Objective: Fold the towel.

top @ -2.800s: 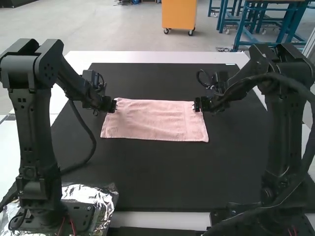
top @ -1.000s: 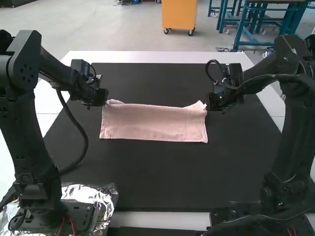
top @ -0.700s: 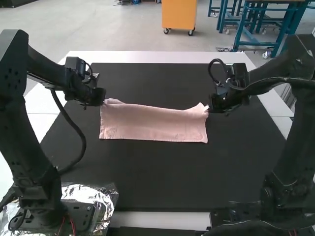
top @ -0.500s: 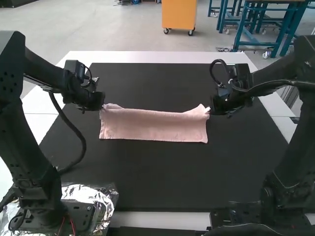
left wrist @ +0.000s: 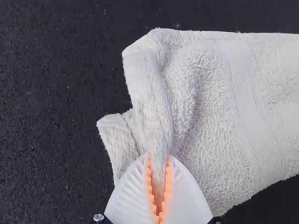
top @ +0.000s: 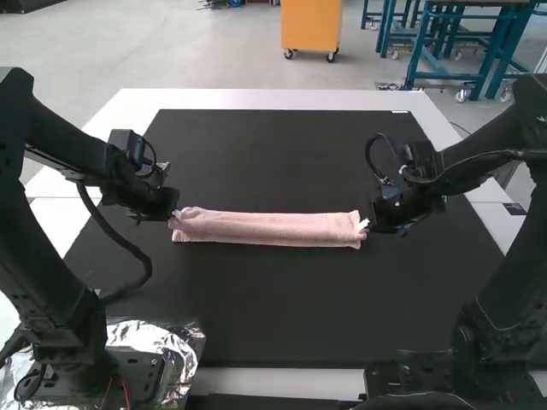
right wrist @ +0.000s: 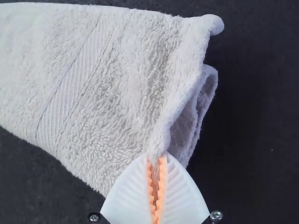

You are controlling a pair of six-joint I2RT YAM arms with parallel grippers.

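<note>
1 towel (top: 269, 228), 1 mat (top: 265, 307) under towel, 1 table (top: 273, 99), 1 foil sheet (top: 181, 343); 2 arms (top: 43, 282), 2 grippers (top: 174, 219), one per towel end

A robotics lab, judging by 2 black robot arms (top: 51, 299) standing at a white table (top: 273, 100) with a black mat (top: 273, 299).

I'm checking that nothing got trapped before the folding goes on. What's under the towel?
Black mat shows all around the towel, so it likely runs beneath. The part directly underneath is covered, so whether anything is trapped there can't be seen.

towel (left wrist: 210, 107) cropped, both wrist views
</note>
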